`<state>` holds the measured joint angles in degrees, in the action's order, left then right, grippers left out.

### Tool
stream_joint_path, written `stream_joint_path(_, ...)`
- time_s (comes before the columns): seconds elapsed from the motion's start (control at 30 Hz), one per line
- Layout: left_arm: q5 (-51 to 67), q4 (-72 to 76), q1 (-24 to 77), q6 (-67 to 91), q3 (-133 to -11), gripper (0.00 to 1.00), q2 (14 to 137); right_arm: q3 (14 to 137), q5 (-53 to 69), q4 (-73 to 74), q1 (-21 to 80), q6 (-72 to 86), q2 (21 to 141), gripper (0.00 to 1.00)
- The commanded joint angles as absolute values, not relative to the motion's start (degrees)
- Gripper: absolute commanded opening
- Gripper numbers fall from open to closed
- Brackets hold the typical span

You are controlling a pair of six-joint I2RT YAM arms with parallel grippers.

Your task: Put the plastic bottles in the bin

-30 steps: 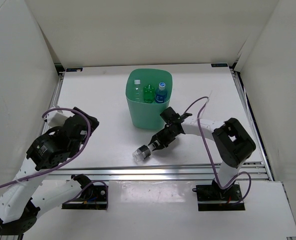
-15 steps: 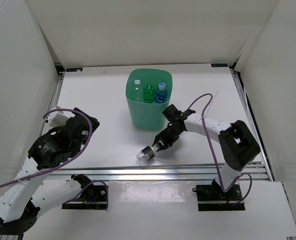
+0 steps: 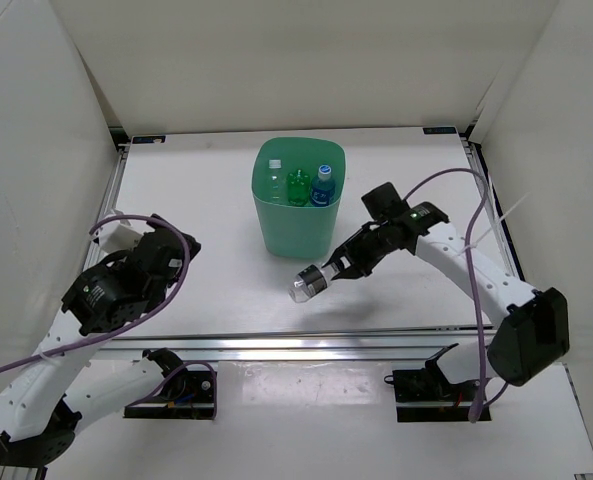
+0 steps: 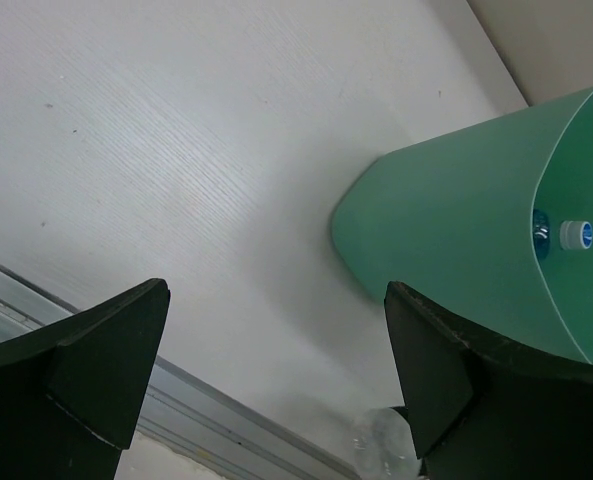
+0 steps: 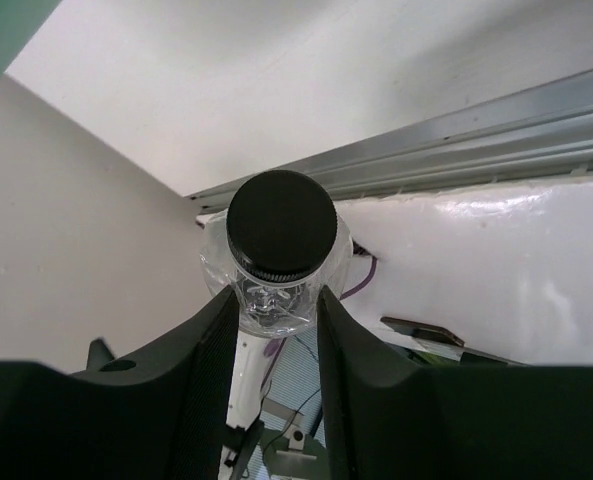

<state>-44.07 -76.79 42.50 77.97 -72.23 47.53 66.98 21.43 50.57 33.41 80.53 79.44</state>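
Now outstretched, right fingers [image 5: 204, 372] clamp bottle [image 3: 304, 285].

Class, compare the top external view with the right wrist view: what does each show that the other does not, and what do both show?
Only the top external view shows the bin whole, with a white-capped bottle, a green bottle and a blue-labelled bottle inside, plus the left arm. Only the right wrist view shows the black cap of the short clear bottle end-on, between the fingers. Both show that bottle clamped in the right gripper, and the metal rail along the table's near edge.
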Motion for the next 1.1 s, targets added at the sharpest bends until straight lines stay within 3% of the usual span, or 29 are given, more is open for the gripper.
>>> stream_joint_path(0.0, -45.4, -77.3, 42.4, 77.1, -71.7, 1.00, 48.6, 72.1, 22.2, 54.2, 33.4, 80.2, 76.3, 0.00)
stream_joint_path(0.27, -46.5, -74.5, 42.4, 74.3, -72.2, 1.00, 50.4, 87.3, 21.4, 53.6, 31.5, 71.3, 73.9, 0.00)
stream_joint_path(0.43, -46.5, -71.4, 42.4, 71.2, -72.9, 1.00, 52.5, 100.0, 14.2, 51.7, 32.7, 60.4, 78.9, 0.00)
stream_joint_path(0.57, -46.5, -70.2, 42.4, 69.2, -74.3, 1.00, 54.4, 110.0, 6.7, 47.9, 32.7, 52.5, 86.8, 0.00)
stream_joint_path(0.87, -45.4, -68.1, 42.4, 64.4, -76.7, 1.00, 58.9, 131.4, 3.5, 44.9, 30.0, 39.4, 105.1, 0.00)
stream_joint_path(0.9, -45.4, -68.1, 42.4, 64.4, -77.3, 1.00, 59.4, 131.4, 3.5, 44.3, 30.0, 38.6, 105.6, 0.07)
stream_joint_path(0.97, -45.4, -68.1, 42.4, 64.4, -77.9, 1.00, 59.4, 129.7, 3.5, 44.3, 29.4, 38.1, 106.2, 0.07)
stream_joint_path(1.03, -45.4, -68.7, 42.4, 63.8, -78.5, 1.00, 59.9, 126.7, 4.4, 44.3, 28.8, 38.1, 106.2, 0.30)
stream_joint_path(1.07, -46.0, -68.7, 42.4, 63.8, -79.0, 1.00, 60.6, 126.2, 5.0, 44.3, 28.3, 38.1, 106.2, 0.48)
